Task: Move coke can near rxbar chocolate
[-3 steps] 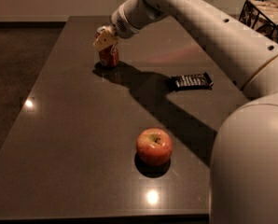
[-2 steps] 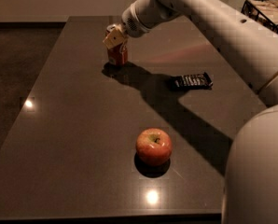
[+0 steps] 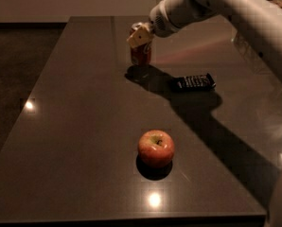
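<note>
The hand (image 3: 141, 35) is over the far middle of the tabletop (image 3: 70, 126), closed on the top of the coke can (image 3: 141, 56), which hangs upright beneath it, red with pale lettering. The rxbar chocolate (image 3: 194, 82) lies flat to the can's right and a little nearer the camera, long axis roughly left to right, so I judge a short carry rightward, ending near the bar's left end
</note>
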Robot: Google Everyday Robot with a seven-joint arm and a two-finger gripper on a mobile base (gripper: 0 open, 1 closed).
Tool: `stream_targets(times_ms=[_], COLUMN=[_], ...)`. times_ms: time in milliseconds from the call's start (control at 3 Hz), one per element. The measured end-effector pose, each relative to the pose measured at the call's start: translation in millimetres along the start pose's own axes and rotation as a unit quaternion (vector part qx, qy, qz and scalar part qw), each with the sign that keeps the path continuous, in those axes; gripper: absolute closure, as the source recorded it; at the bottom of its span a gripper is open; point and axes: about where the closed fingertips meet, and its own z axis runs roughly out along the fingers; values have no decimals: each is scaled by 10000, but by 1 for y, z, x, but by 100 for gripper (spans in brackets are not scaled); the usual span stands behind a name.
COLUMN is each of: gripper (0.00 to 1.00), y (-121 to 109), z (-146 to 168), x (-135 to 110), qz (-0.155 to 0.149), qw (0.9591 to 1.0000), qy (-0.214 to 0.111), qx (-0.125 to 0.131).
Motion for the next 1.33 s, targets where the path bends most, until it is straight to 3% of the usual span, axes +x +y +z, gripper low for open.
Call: stream_targets(times_ms=[667, 1333], gripper=[100, 59], y=[-5, -17], z=[-33, -41], x=[45, 75], qz=[127, 354], qw=[9999, 9992], qy=[84, 151], qx=[22, 130])
